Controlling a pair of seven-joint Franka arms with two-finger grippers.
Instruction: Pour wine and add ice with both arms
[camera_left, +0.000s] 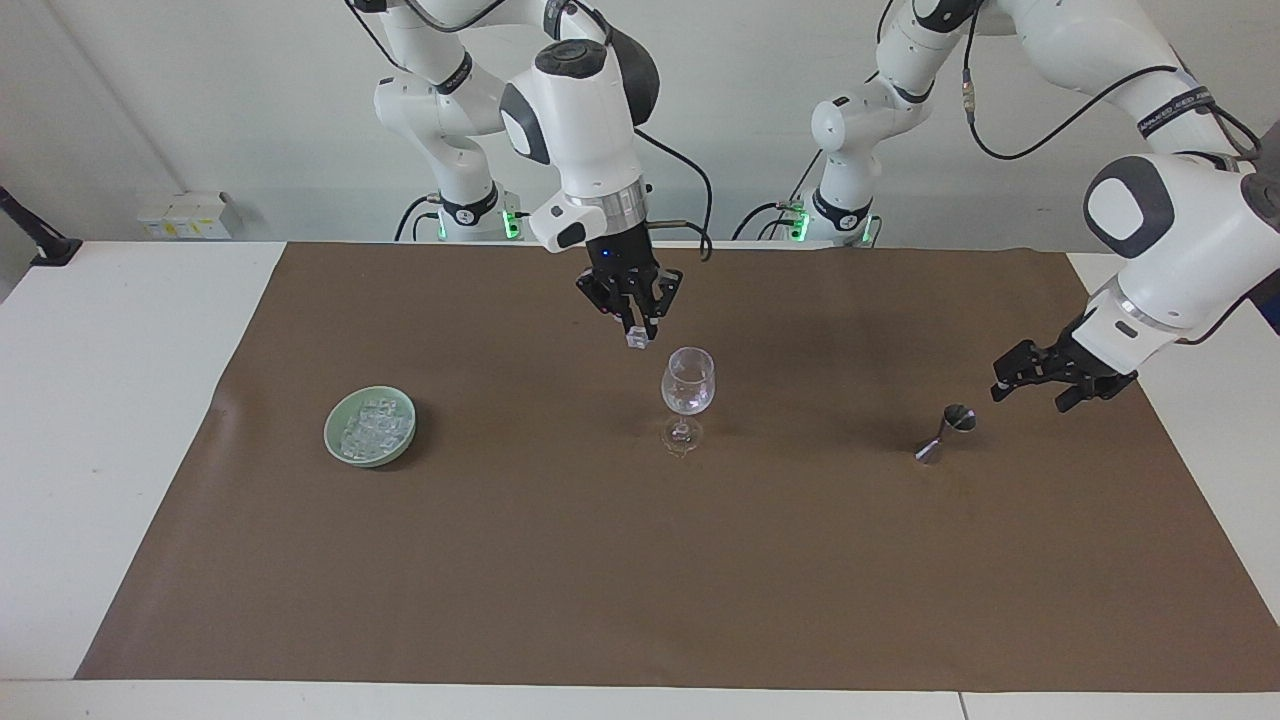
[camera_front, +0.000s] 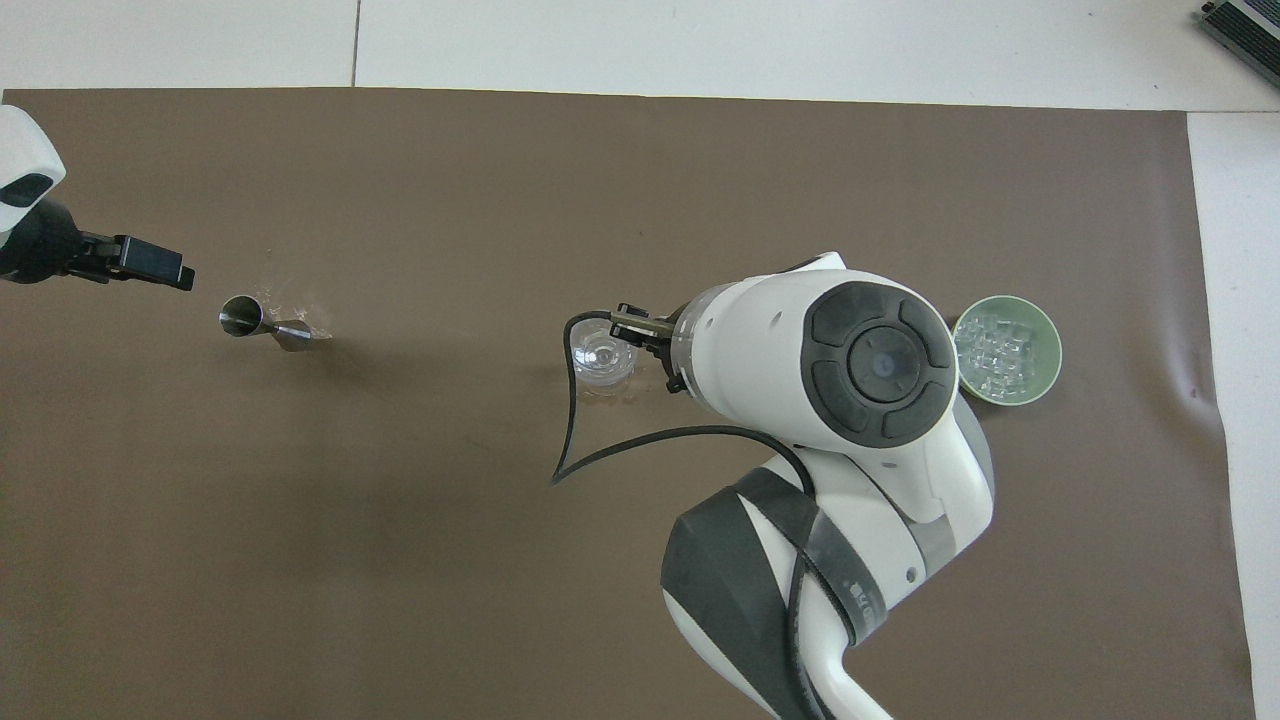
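The right gripper (camera_left: 636, 331) pinched an ice cube (camera_left: 635, 340) just beside the wine glass (camera_left: 688, 385) rim; the left gripper (camera_left: 1040, 380) hung open near the jigger (camera_left: 945, 430), at the mat's (camera_left: 640, 580) edge.

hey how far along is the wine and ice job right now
Pouring looks finished: the jigger sits on the mat, released, and the open left pincer hangs beside it. In hand: the right pincer holds one ice cube just short of the wine glass. Left: dropping it in; more cubes wait in the green bowl.
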